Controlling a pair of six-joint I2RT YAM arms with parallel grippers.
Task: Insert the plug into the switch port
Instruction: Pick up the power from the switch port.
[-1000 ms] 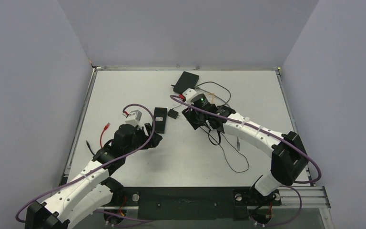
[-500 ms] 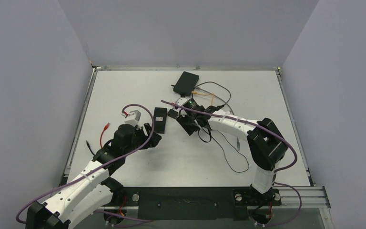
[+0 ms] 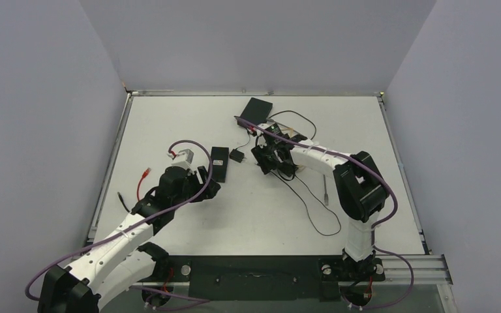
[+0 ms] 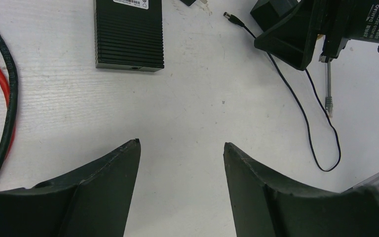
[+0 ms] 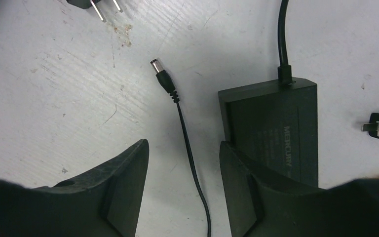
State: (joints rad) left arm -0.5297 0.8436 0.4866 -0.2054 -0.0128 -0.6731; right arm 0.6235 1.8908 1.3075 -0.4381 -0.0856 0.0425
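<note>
Right gripper (image 5: 182, 144): stood open, gripping nothing, astride cable (image 5: 190, 158). Plug (image 5: 160, 74): lay upper centre of frame, just above gripper, long axis diagonal, tip pointing upper left, away from switch (image 5: 271, 133) at right.

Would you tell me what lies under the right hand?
The barrel plug and its thin cable lie in plain view below the right hand; a black Mercury box runs behind one finger, its near end hidden.

Plug (image 5: 160, 74) on the table (image 5: 54, 98), between adapter (image 5: 81, 3) and cabled box (image 5: 271, 128), touching neither.
</note>
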